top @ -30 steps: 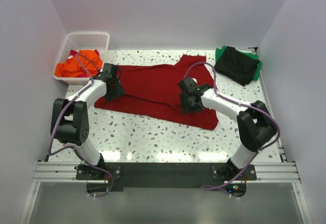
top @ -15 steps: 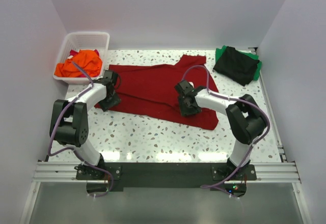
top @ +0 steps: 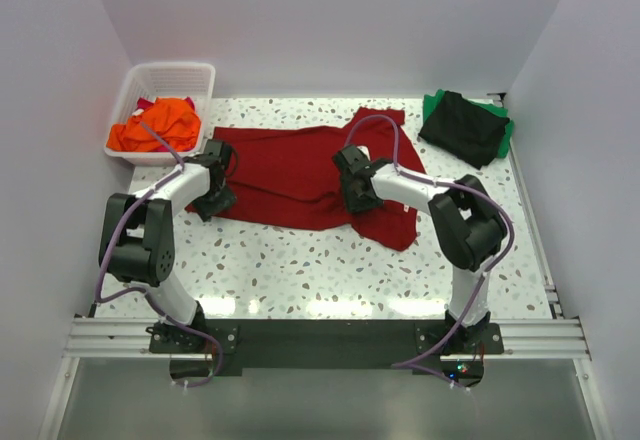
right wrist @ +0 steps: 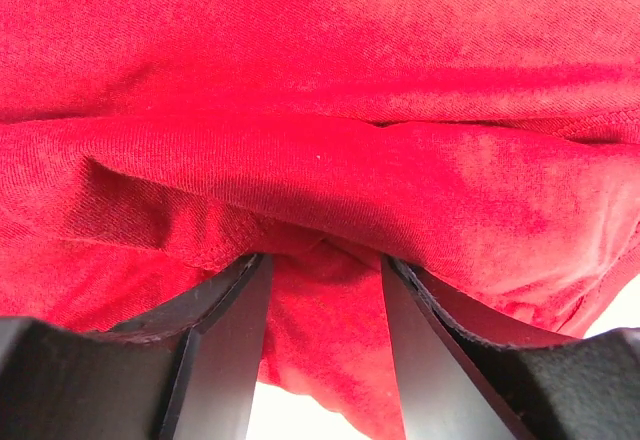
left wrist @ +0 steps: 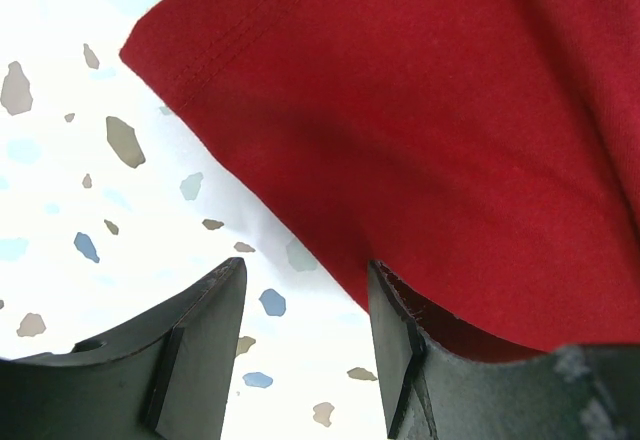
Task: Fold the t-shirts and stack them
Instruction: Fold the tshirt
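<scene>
The dark red t-shirt (top: 290, 165) lies rumpled; left gripper (left wrist: 305, 280) spread at its hem; right gripper (right wrist: 325, 265) spread astride a fold, seen wrist-side only.

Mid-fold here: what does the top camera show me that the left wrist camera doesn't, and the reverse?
Only the top view: the whole dark red t-shirt spread out, the right gripper on it, the white basket with an orange shirt, and a black shirt on a green one. Only the left wrist: the stitched hem corner up close, and bare speckled table between the left gripper's open fingers. Both: red shirt, table, left gripper.
</scene>
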Robot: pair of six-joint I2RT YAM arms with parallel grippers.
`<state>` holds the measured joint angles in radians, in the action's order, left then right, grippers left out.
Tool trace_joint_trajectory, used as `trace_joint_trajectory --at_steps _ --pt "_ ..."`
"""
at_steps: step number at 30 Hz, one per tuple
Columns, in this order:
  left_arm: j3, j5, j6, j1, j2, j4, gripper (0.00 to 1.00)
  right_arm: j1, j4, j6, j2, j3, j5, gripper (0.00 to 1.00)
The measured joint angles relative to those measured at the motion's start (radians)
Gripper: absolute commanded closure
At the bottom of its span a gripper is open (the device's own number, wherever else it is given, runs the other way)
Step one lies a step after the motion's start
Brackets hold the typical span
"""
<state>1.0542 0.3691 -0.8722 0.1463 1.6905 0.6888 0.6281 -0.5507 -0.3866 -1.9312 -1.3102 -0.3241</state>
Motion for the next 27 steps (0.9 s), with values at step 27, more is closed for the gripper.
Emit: trace_joint_trajectory --at_steps 27 --pt "0.015 0.032 0.002 -0.056 0.056 -0.003 0.43 0.0 -0.015 -0.021 0.269 0.326 0.023 0.5"
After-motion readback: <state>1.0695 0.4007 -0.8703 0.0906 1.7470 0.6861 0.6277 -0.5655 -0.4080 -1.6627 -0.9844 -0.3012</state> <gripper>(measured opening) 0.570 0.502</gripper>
